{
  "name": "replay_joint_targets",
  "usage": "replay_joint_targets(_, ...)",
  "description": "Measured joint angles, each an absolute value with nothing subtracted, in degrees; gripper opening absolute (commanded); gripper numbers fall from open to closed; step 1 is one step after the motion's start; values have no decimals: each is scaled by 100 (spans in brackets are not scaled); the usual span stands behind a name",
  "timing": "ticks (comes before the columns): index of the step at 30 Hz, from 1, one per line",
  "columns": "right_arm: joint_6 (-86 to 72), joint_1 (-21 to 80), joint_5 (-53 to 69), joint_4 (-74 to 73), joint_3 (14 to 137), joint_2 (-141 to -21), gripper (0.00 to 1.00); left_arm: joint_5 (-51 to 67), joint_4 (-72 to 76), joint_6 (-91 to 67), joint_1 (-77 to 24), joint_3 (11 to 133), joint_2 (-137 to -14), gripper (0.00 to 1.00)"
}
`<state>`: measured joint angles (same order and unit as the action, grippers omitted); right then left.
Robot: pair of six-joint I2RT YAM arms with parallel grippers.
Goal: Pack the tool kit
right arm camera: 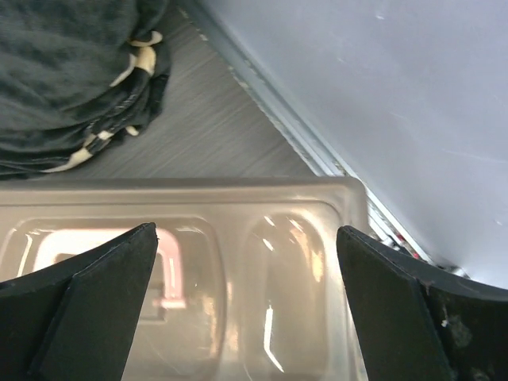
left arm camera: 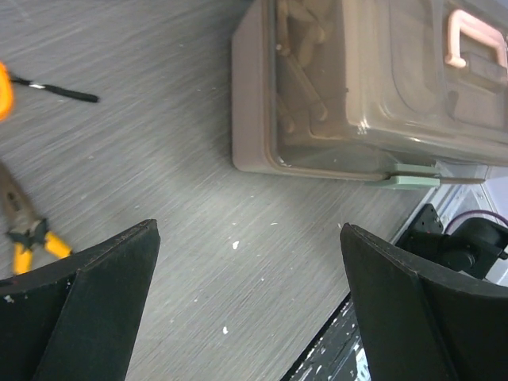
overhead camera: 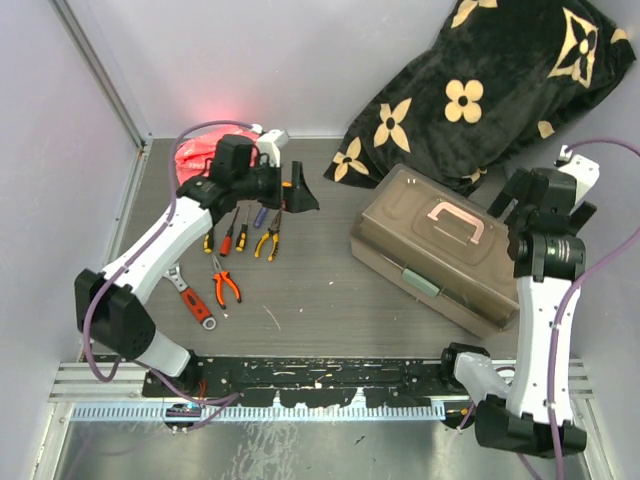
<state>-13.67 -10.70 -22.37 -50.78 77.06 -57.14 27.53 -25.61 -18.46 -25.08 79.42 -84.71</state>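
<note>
Grey bench (overhead camera: 300, 300); we note the shut toolbox (overhead camera: 440, 250) directly under the right gripper (right arm camera: 246, 238), spread wide; left gripper (left arm camera: 250, 230), also spread, sits farther.

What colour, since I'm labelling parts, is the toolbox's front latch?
Pale green latch, on the brown toolbox; clearest in the left wrist view.

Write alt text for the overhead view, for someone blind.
A closed brown toolbox sits right of centre on a table, the right gripper near its far end. Pliers, screwdrivers and a wrench lie loose at left near the left gripper; a flowered black blanket lies behind.
</note>
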Motion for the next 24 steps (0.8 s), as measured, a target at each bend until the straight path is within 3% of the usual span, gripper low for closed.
replay_joint_targets(11, -1999, -1090, -2759, -5763, 6842, -4370, 100, 2740, -2167, -2034, -3192, 8949, -9679, 98)
replay_joint_targets(24, -2648, -1098, -2950, -6125, 6431, -4099, 100, 2746, -1855, -2185, -3723, 9282, -10095, 98)
